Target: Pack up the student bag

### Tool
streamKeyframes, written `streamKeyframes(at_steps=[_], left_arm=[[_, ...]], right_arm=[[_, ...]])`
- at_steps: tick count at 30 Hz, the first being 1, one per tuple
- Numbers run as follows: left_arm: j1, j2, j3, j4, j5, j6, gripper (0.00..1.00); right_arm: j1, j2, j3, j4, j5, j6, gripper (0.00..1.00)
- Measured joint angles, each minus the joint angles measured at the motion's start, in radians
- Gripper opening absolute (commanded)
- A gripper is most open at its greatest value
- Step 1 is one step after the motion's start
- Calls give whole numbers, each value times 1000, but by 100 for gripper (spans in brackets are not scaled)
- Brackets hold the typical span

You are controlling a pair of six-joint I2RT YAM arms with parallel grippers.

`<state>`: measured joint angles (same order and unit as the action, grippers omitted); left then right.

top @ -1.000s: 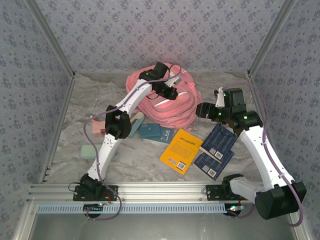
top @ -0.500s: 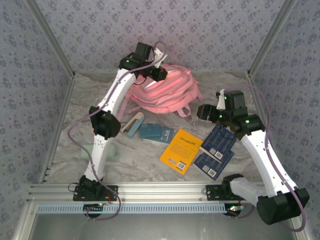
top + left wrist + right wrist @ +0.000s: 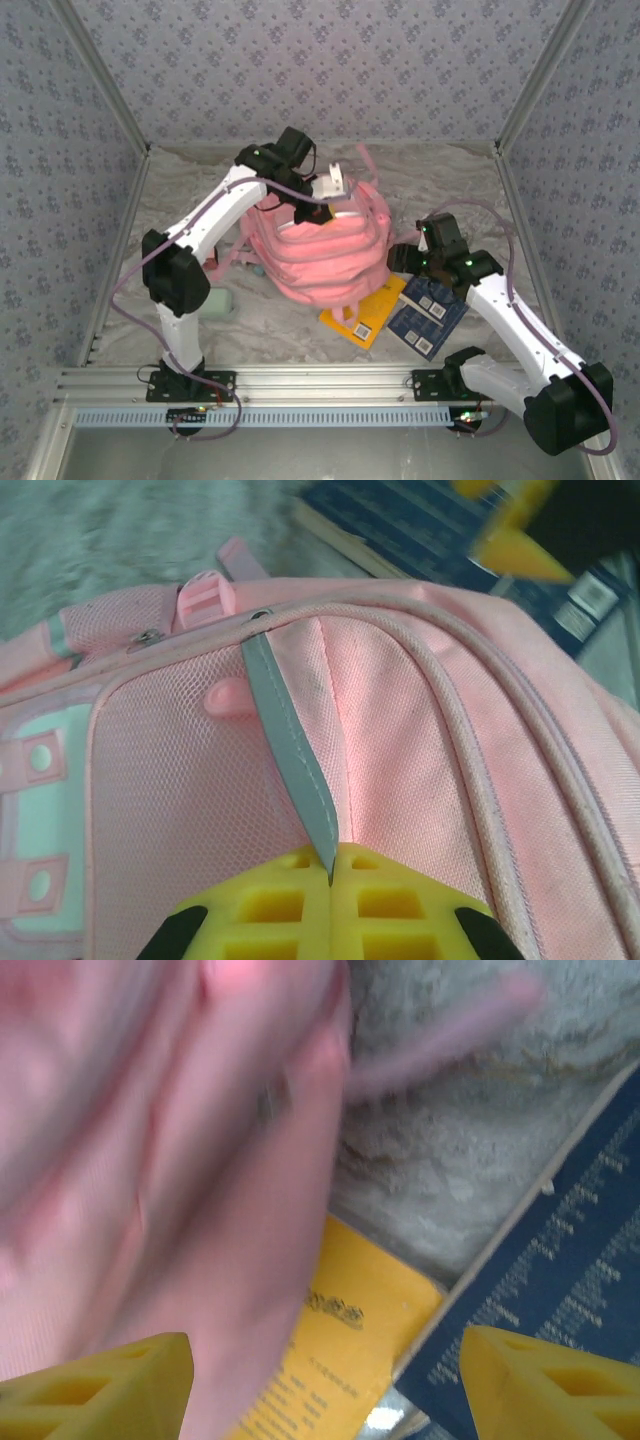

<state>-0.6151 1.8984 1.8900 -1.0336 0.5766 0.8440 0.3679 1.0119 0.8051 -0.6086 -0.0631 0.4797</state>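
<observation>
The student bag (image 3: 320, 250) is a soft pink backpack lying mid-table, its lower edge over a yellow book (image 3: 372, 312). My left gripper (image 3: 322, 195) is at the bag's top, and in the left wrist view its yellow pads (image 3: 300, 910) are shut on a thin grey strap (image 3: 290, 740) sewn to the pink mesh (image 3: 400, 730). Beside the bag's right flank my right gripper (image 3: 400, 258) is open; its wrist view shows the gripper (image 3: 325, 1390) above the yellow book (image 3: 350, 1350), with blurred pink fabric (image 3: 150, 1160) between the fingers on the left.
Dark blue booklets (image 3: 430, 310) (image 3: 560, 1260) lie right of the yellow book, under the right arm. A pale green item (image 3: 222, 302) sits left of the bag near the left arm's elbow. Patterned walls enclose the table on three sides.
The left arm has dragged the bag from the back of the table toward the front centre, covering the teal items and part of the yellow book. The right gripper moved in toward the bag's right side.
</observation>
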Motion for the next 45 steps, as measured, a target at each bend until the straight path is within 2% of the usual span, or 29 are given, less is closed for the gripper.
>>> streamKeyframes(at_steps=[3,8,10,13,15,19,22,24,29,35,40,45], left_arm=[[-14,-32,-50,-5,-15,150,0],[-27,-43,-105,11,-106,341,0],[-29,-48,-155,29,-150,399,0],[-32,-48,-215,49,-185,443,0],[-26,-49,-218,56,-163,437,0],[34,-71,-219,97,-16,377,0],[85,-84,-223,115,76,347,0],[111,-85,-224,118,122,330,0],[158,-85,-224,126,235,270,0],[181,-84,-224,140,301,237,0],[199,-84,-224,165,345,188,0],[213,-85,-245,210,371,150,0]], right_arm=[[-9,28,18,30,-6,0,73],[-10,74,49,54,-45,-9,72],[-12,84,57,55,-61,-16,66],[-17,98,58,56,-92,-26,51],[-19,103,51,65,-100,-37,47],[-9,50,-65,169,-89,-87,48],[47,-54,-229,317,-81,-197,50],[77,-82,-278,357,-87,-288,47],[53,7,-245,419,-134,-509,44],[28,84,-166,350,-298,-724,45],[-50,89,-161,304,-402,-814,45],[-68,88,-169,292,-455,-851,44]])
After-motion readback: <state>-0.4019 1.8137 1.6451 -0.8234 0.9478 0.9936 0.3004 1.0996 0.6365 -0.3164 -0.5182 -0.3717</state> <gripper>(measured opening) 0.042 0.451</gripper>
